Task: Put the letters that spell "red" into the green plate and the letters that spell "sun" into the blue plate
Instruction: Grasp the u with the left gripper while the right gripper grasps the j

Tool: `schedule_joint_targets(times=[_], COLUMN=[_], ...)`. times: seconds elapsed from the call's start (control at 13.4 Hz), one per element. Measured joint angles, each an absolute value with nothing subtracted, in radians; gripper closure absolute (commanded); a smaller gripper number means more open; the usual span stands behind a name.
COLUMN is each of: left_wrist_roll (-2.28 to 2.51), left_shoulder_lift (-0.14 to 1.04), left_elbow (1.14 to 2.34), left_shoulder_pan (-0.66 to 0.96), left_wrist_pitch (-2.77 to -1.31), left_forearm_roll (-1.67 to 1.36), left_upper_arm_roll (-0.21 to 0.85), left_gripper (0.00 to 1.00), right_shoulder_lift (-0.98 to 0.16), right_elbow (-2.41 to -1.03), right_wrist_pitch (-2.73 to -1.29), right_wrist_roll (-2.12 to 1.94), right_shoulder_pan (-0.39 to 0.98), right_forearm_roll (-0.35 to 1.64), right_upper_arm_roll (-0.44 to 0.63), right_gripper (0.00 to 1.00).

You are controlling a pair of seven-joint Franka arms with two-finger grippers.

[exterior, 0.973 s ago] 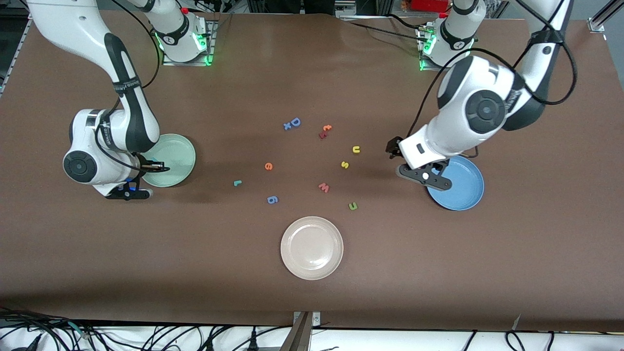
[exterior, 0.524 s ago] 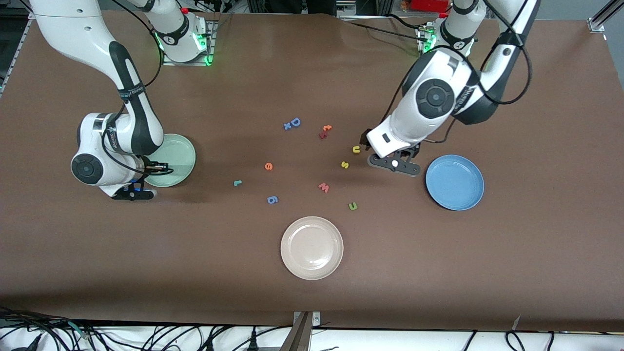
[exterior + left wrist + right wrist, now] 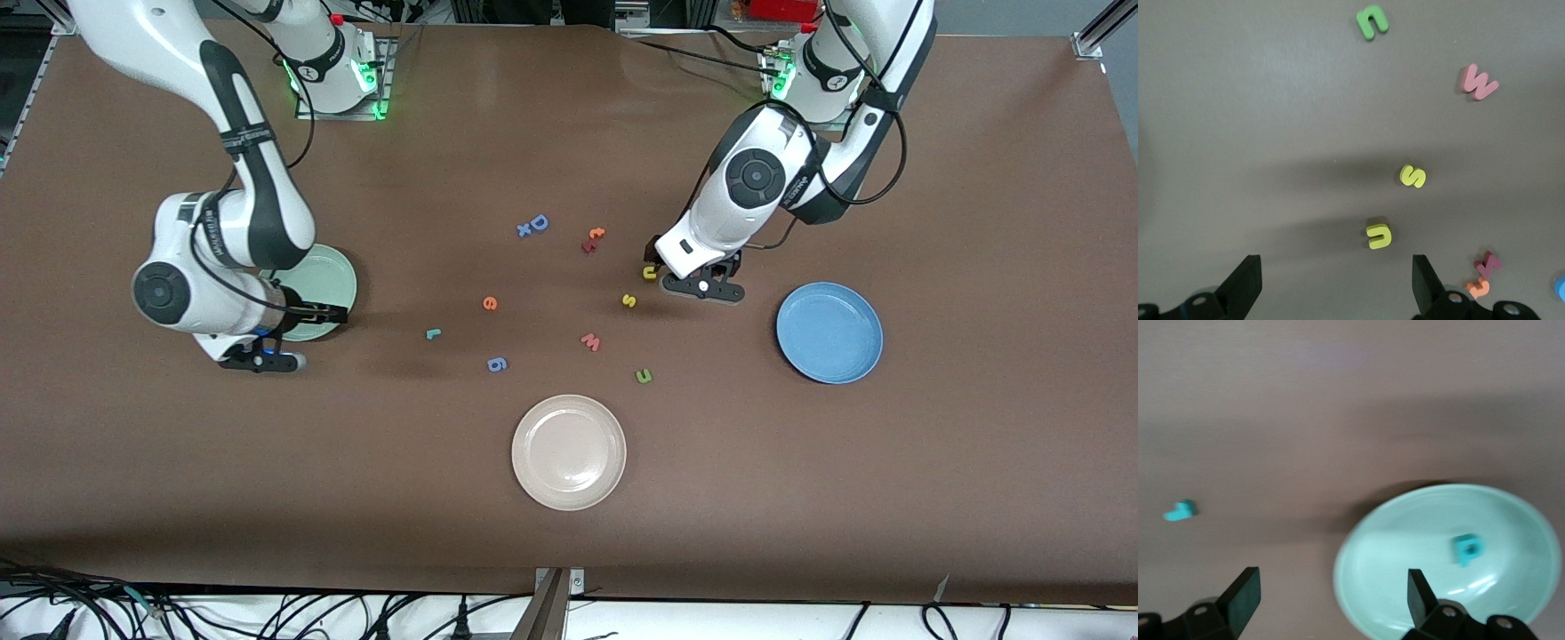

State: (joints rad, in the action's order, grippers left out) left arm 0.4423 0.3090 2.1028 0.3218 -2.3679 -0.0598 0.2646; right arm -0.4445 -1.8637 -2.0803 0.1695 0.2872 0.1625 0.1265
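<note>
One teal "d" (image 3: 1467,549) lies in the green plate (image 3: 1405,540) by the right arm's end; the right gripper (image 3: 1328,597) hangs spread, empty. The left gripper (image 3: 1331,283), spread, hovers over the yellow "u" (image 3: 1379,235), beside the yellow "s" (image 3: 1413,176).

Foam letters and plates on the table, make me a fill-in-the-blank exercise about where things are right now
1. The teal d lies in the ____ plate.
2. The left hand is open over the yellow letter ____.
3. The green n lies nearer to the front camera than the red ____.
4. The blue plate holds ____ letters.

Missing words: green; u; w; no
</note>
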Motion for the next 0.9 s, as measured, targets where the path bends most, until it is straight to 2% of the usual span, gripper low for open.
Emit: schedule_joint_targets(times=[0.22, 0.52, 0.9], left_wrist_roll=[0.632, 0.69, 0.692], left_shoulder_lift=[0.333, 0.398, 0.452], left_elbow=[2.159, 2.158, 2.147], left_shoulder_pan=[0.389, 0.404, 0.404], left_wrist_pitch=[-2.451, -2.485, -2.564], left_forearm_roll=[0.004, 0.046, 0.063], left_upper_arm_roll=[0.267, 0.265, 0.264], left_gripper=[0.07, 0.04, 0.06], right_shoulder_lift=[-0.459, -0.514, -0.579], right_elbow=[-1.864, -1.876, -1.878], right_wrist_pitch=[-2.144, -2.274, -2.394], right_wrist_roll=[0.34, 0.507, 0.547], right_shoulder_pan=[0.364, 0.469, 0.481], right_forearm_roll=[0.164, 0.165, 0.165], right_upper_arm_roll=[0.114, 0.112, 0.112], right_gripper=[0.03, 0.02, 0.02])
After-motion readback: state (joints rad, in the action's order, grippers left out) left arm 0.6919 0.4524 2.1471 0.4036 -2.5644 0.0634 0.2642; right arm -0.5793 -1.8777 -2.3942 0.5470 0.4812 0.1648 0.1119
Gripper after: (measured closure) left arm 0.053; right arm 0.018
